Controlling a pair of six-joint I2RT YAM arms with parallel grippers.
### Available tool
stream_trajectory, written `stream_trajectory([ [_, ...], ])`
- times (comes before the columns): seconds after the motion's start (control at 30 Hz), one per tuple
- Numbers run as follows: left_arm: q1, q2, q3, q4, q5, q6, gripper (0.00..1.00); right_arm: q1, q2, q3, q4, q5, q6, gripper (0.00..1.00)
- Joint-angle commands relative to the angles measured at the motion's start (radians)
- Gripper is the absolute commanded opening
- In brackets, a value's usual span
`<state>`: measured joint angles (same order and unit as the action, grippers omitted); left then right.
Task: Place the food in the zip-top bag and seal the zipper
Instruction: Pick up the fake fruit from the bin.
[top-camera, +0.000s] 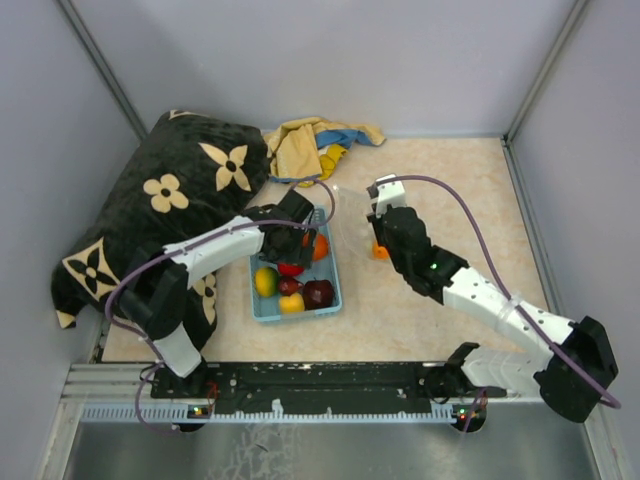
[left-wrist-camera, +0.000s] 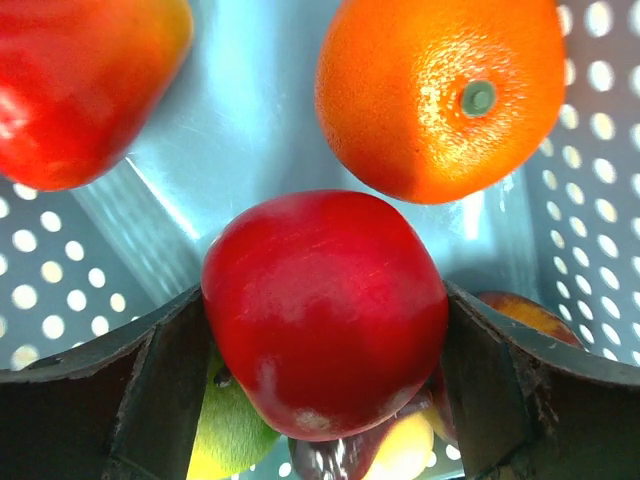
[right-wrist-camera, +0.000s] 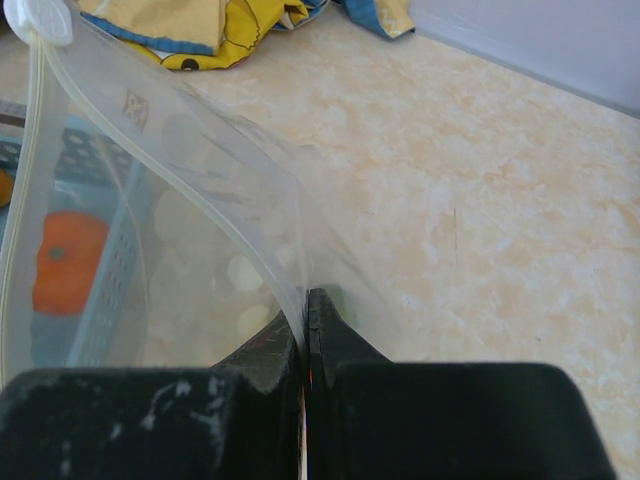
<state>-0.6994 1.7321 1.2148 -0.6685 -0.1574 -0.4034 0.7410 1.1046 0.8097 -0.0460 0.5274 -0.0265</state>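
Note:
My left gripper (top-camera: 290, 245) reaches down into the light-blue basket (top-camera: 262, 315), and its fingers press both sides of a red fruit (left-wrist-camera: 325, 310). An orange (left-wrist-camera: 440, 95) and another red fruit (left-wrist-camera: 80, 80) lie beyond it. Yellow-green (top-camera: 266, 281), maroon (top-camera: 318, 293) and yellow (top-camera: 291, 303) fruits fill the basket's near end. My right gripper (right-wrist-camera: 308, 300) is shut on the whitish zipper (right-wrist-camera: 180, 150) of the clear zip-top bag (right-wrist-camera: 190, 260), holding it up right of the basket with its mouth open. A small orange thing (top-camera: 381, 250) shows beside the right gripper (top-camera: 378, 205).
A black cushion with cream flowers (top-camera: 180, 190) lies at the back left, near the basket's side. A yellow and blue cloth (top-camera: 315, 145) is bunched against the back wall. Grey walls enclose the beige tabletop (top-camera: 470, 200).

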Motion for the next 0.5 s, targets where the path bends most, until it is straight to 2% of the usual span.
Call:
stream_trajectory([
  [0.0,0.005,-0.110,-0.014,0.033,-0.031,-0.007,0.77,-0.011,0.017,0.030,0.027,0.004,-0.018,0.01],
  [0.27,0.034,-0.290,-0.061,0.107,-0.035,-0.040,0.74,-0.011,0.017,0.034,0.036,0.003,-0.026,0.01],
  [0.47,0.037,-0.492,-0.121,0.296,0.075,-0.002,0.74,-0.011,0.038,0.053,0.039,-0.027,-0.026,0.01],
])
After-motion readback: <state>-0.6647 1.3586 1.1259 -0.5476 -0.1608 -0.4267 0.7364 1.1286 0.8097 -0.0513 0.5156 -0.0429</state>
